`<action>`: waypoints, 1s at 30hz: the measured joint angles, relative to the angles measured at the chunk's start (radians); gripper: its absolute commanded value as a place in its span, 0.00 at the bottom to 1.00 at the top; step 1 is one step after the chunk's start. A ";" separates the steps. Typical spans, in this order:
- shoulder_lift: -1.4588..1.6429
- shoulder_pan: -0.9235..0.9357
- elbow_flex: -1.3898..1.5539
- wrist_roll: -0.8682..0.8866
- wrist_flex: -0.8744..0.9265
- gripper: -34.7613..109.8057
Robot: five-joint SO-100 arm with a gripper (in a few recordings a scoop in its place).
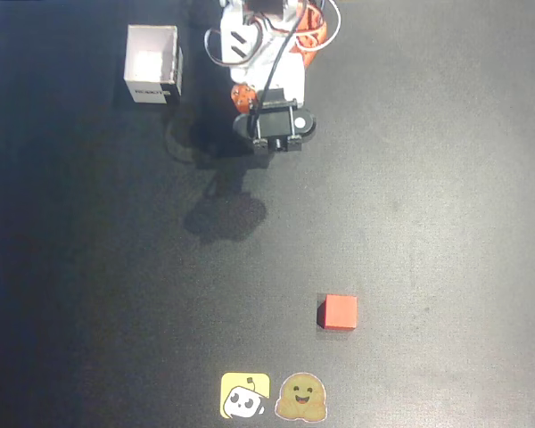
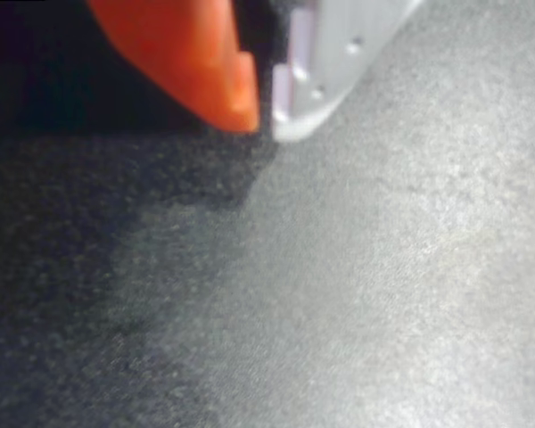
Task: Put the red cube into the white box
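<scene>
Gripper (image 2: 263, 111) clenched on nothing over bare mat (image 2: 357, 294), red cube (image 1: 341, 313) untouched well apart toward the overhead view's bottom w/ white box (image 1: 152, 64) empty top left, so pick & drop both left.

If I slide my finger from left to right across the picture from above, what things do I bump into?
White box → yellow sticker → robot arm → smiley blob sticker → red cube, all on the dark table.
</scene>
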 measured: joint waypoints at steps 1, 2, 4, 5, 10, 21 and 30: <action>0.000 -0.006 0.000 0.000 0.000 0.24; 0.000 -0.009 0.000 0.000 0.000 0.24; -0.006 -0.015 -0.009 0.002 0.000 0.24; -0.020 -0.018 -0.026 0.008 -0.002 0.24; -0.319 -0.043 -0.230 0.009 -0.063 0.24; -1.195 -0.183 -0.948 0.089 -0.067 0.24; -1.681 -0.285 -1.347 0.192 -0.067 0.32</action>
